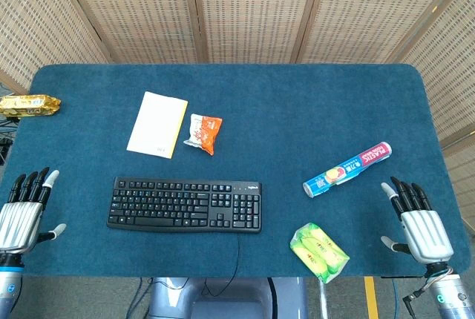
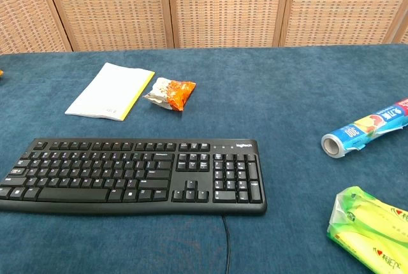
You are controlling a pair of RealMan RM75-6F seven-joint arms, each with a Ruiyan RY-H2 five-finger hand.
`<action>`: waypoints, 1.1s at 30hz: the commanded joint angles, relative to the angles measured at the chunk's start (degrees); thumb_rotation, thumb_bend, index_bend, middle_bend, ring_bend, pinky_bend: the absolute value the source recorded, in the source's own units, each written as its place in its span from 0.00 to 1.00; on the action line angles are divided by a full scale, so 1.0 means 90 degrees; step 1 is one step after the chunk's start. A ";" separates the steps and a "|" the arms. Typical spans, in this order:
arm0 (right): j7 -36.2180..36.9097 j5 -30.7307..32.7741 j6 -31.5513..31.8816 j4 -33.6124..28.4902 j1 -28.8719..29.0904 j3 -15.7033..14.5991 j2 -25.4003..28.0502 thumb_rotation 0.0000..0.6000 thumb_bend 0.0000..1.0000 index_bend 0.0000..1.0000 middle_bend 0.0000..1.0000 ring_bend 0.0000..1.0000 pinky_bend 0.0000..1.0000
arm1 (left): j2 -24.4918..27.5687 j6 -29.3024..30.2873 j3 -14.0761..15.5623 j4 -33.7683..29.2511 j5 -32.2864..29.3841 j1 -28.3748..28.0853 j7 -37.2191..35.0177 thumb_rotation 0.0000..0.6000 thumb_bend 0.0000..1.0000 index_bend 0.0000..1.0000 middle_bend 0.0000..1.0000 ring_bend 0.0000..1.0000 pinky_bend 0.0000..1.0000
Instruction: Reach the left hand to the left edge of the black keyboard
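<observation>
The black keyboard lies on the blue table, long axis running 9 to 3 o'clock, cable trailing toward 6. At its 12 sit a notebook and snack packet; at 3, a wrap roll and green pack. Left hand at 9 and right hand both hover empty, fingers spread.

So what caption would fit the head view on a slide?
Open left robot hand and right robot hand hover over the blue felt table, flanking an untouched black plastic keyboard.
</observation>
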 commanded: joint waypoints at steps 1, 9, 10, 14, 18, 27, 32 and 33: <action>0.0008 -0.0001 0.0006 0.0000 -0.0003 0.0000 0.0004 1.00 0.05 0.00 0.00 0.00 0.00 | 0.0001 0.0001 -0.0001 -0.0007 0.0003 -0.0001 0.0006 1.00 0.00 0.00 0.00 0.00 0.00; 0.0056 -0.0004 0.0003 0.0014 -0.0007 -0.0009 0.0017 1.00 0.05 0.00 0.00 0.00 0.00 | -0.0003 -0.0013 0.0005 -0.0026 -0.0006 0.0001 0.0033 1.00 0.00 0.00 0.00 0.00 0.00; 0.0061 -0.0012 0.0012 0.0009 -0.0008 -0.0008 0.0018 1.00 0.05 0.00 0.00 0.00 0.00 | -0.0003 -0.0013 0.0006 -0.0027 -0.0003 0.0001 0.0035 1.00 0.00 0.00 0.00 0.00 0.00; 0.0055 -0.0017 0.0025 0.0003 -0.0009 -0.0003 0.0019 1.00 0.04 0.00 0.00 0.00 0.00 | -0.0006 -0.0027 0.0002 -0.0020 0.0000 -0.0009 0.0025 1.00 0.00 0.00 0.00 0.00 0.00; 0.0044 0.0018 0.0019 -0.0004 -0.0010 0.0011 0.0022 1.00 0.05 0.00 0.00 0.00 0.00 | -0.0006 -0.0058 -0.0003 -0.0005 -0.0018 -0.0020 -0.0001 1.00 0.00 0.00 0.00 0.00 0.00; 0.0059 0.0015 0.0014 0.0006 -0.0008 0.0007 0.0025 1.00 0.04 0.00 0.00 0.00 0.00 | -0.0001 -0.0062 0.0000 -0.0018 -0.0033 -0.0016 0.0026 1.00 0.01 0.00 0.00 0.00 0.00; 0.0079 -0.0002 0.0040 0.0007 -0.0016 0.0007 0.0031 1.00 0.05 0.00 0.00 0.00 0.00 | -0.0012 -0.0048 -0.0017 -0.0050 -0.0049 -0.0016 0.0065 1.00 0.01 0.00 0.00 0.00 0.00; 0.0083 -0.0002 0.0053 0.0006 -0.0021 0.0011 0.0035 1.00 0.04 0.00 0.00 0.00 0.00 | -0.0037 -0.0009 -0.0040 -0.0056 -0.0057 -0.0011 0.0088 1.00 0.02 0.00 0.00 0.00 0.00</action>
